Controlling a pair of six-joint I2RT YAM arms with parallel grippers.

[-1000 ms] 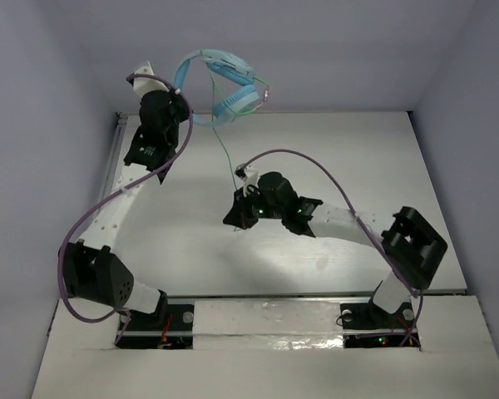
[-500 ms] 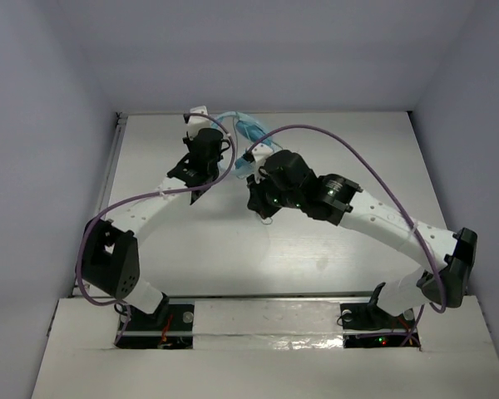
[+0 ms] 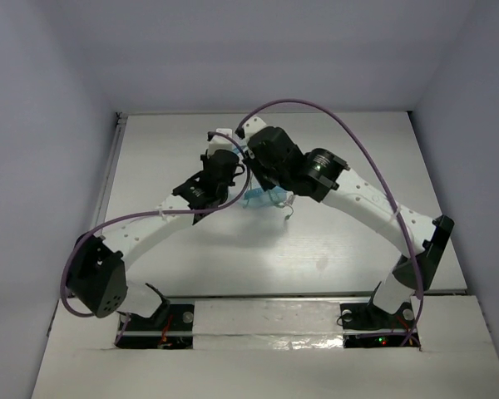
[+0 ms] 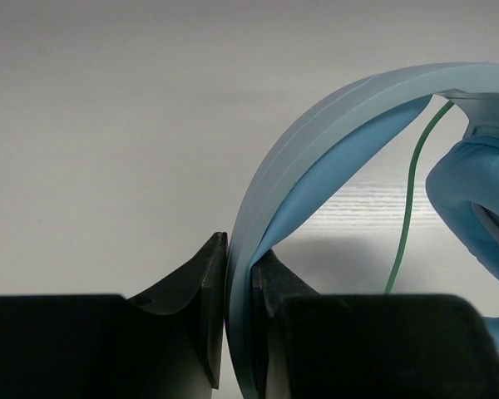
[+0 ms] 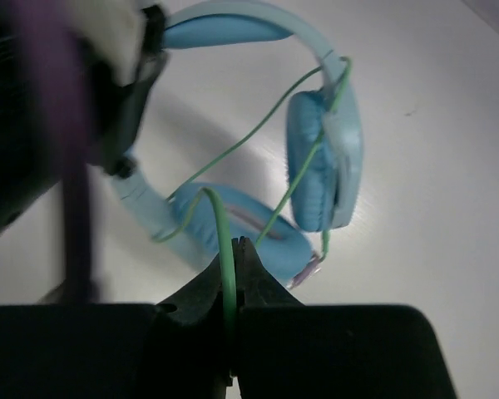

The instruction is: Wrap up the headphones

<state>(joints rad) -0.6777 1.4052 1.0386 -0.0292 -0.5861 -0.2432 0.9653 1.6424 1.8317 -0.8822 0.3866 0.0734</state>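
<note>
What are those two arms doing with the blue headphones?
Two robot arms are wrapping the cord of the light blue headphones at a white table. The left end effector is clamped on the headband and holds the set. The right end effector pinches the thin green cable, which loops loosely across the headphones. The wrap does not look finished.

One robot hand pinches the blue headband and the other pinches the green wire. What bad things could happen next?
The right gripper is shut on the thin green cable; a hard tug could strain or snap it. The left gripper clamps just a narrow bit of the headband, so the headphones might twist or slip out. The cable lies in loose loops across the ear cups, so it may snag or tangle.
</note>
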